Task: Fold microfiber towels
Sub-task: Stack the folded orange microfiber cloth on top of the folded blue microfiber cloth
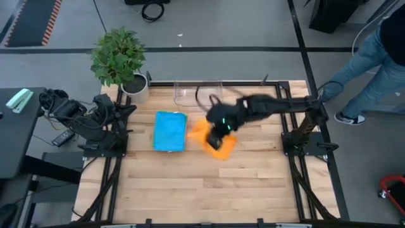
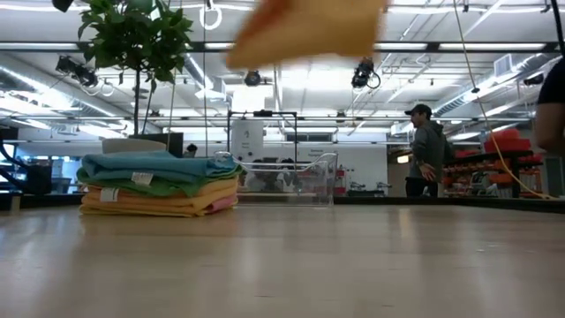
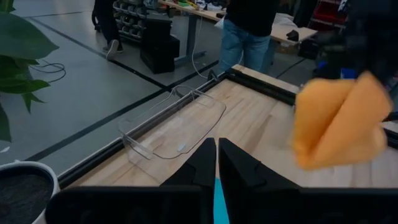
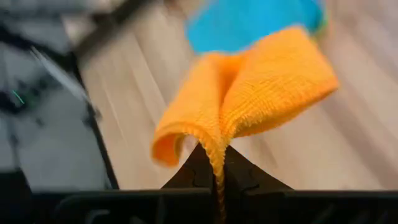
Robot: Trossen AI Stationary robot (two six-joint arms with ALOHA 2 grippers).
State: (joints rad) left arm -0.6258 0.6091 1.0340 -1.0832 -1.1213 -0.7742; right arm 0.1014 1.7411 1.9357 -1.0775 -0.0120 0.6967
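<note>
Grey workshop floor surrounds the pale wooden desk (image 1: 190,190), with a potted plant (image 1: 119,60) at its back left corner and a person (image 2: 427,148) standing beyond. At the left edge the left gripper (image 3: 216,163) waits folded back, jaws closed on nothing. Right of it lies a stack of folded towels (image 1: 170,131), blue on top, long axis running front to back. A clear bin (image 1: 197,93) sits behind. Right of the stack, the right gripper (image 4: 217,168) reaches in from the right, jaws clamped on the orange towel (image 4: 249,99), which hangs doubled above the desk.
</note>
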